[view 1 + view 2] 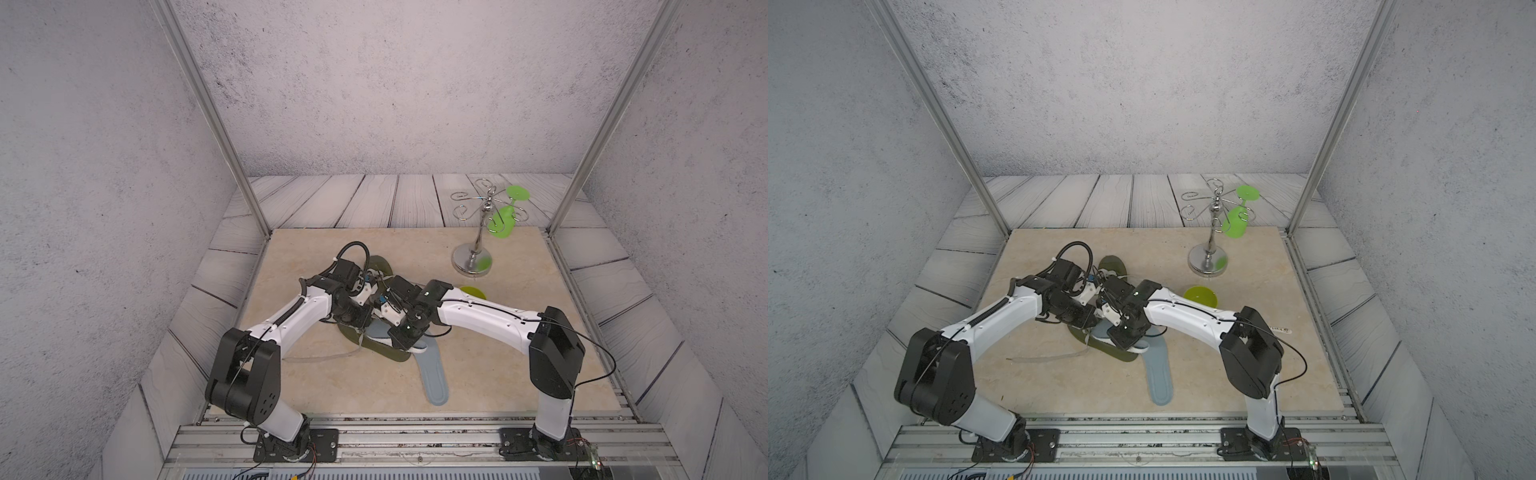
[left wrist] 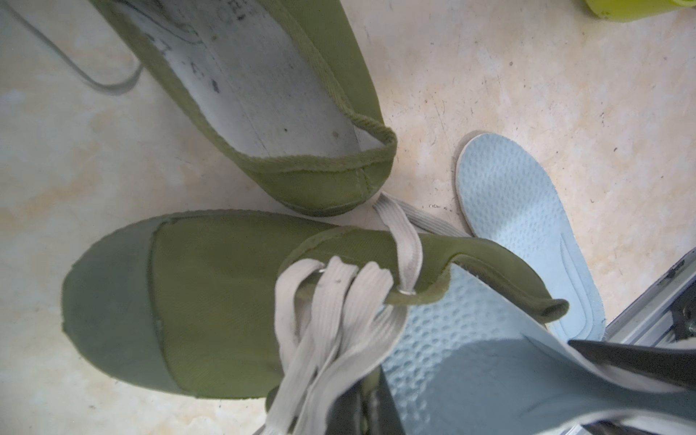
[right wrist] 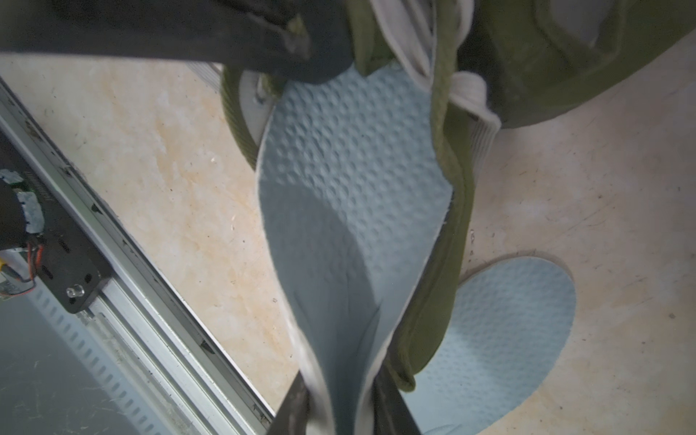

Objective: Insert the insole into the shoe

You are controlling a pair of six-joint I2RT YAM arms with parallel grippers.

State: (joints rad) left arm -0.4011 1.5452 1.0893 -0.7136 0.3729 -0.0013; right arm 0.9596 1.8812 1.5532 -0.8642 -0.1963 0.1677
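An olive green shoe [image 2: 211, 301] with pale laces [image 2: 331, 320] lies on the beige table. My left gripper [image 2: 361, 408] is shut on the shoe's opening edge beside the laces. A light blue insole [image 3: 350, 180] has its front end inside this shoe. Its heel end is pinched and folded in my closing right gripper [image 3: 341, 395]. In both top views the two wrists meet over the shoe [image 1: 386, 353] and hide the jaws. A second blue insole [image 1: 436, 378] lies flat beside the shoe's heel.
A second olive shoe [image 2: 320, 180] with no insole lies just behind the first. A loose lace [image 1: 324, 357] trails to the left. A green bowl [image 1: 1200, 296] sits to the right. A metal stand [image 1: 473, 253] holding a green glass [image 1: 500, 222] stands at the back right. The front rail [image 1: 415, 432] is close.
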